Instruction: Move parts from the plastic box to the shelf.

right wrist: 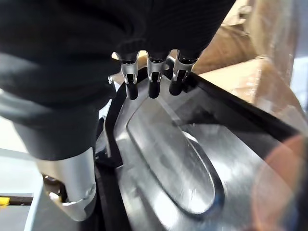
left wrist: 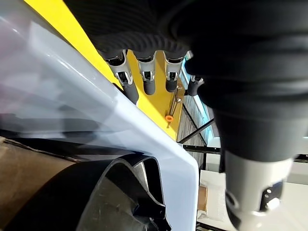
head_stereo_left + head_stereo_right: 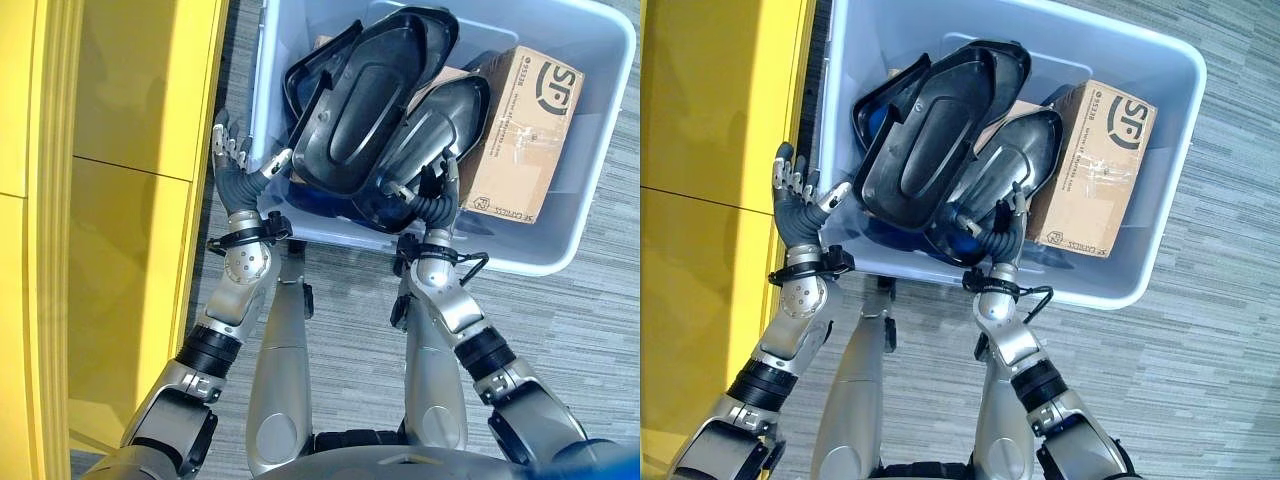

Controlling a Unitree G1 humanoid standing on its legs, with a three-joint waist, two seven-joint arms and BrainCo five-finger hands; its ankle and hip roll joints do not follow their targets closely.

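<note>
Both hands sit at the near edge of the plastic box (image 3: pixel 590 150) as I look down. On my left, the left hand (image 3: pixel 232 150) is at the box's near left corner, fingers (image 2: pixel 146 82) extended and spread outside the pale wall, thumb reaching toward the rim; it grips nothing. Just inside that wall lies the upper black part (image 3: pixel 365 100), a long moulded shell tilted across the box from the near left toward the far edge. My right hand (image 3: pixel 432 185) is inside the box at the near wall, its straight fingers (image 1: pixel 153 84) resting against the rim of the lower black part (image 3: pixel 435 125), which lies partly under the upper one; the hand is not closed on it. A cardboard carton (image 3: pixel 515 130) stands against the box's right side, touching the lower part. Left of the box runs the yellow shelf (image 3: pixel 130 200), close beside the left hand.
</note>
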